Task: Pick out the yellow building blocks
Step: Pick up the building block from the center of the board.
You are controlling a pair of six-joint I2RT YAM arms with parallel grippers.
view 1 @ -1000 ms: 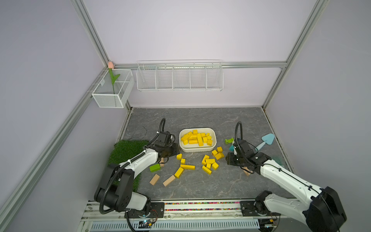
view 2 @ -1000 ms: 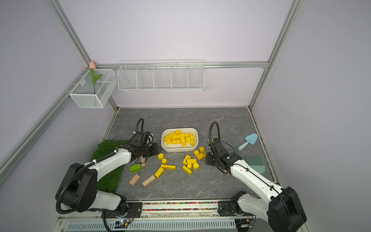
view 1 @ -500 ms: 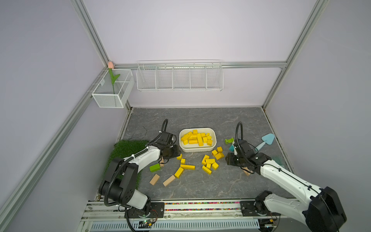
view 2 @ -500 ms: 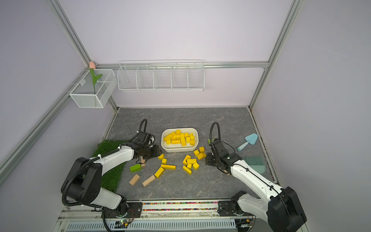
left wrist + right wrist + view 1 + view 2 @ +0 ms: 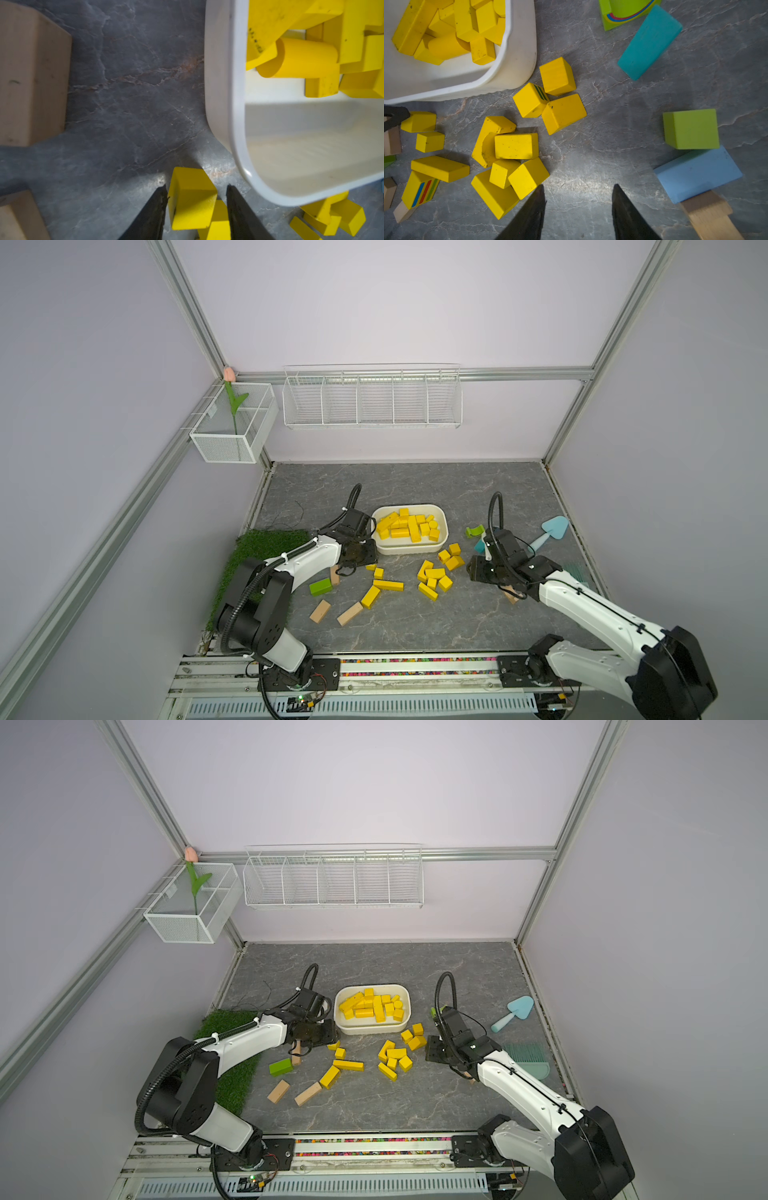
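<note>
Yellow building blocks [image 5: 409, 526] part-fill white tray [image 5: 409, 549] in a top view, rest loose alongside; left gripper [image 5: 365, 561] has crept toward tray corner; left wrist: jaws parted astride yellow block [image 5: 192, 199], unclamped; pick judged imminent; right wrist: right gripper [image 5: 578, 188] parted, empty.

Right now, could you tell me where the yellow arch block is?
In the right wrist view the yellow arch block lies near the white bin, ahead of the right hand, with a short yellow bar against its curve.
</note>
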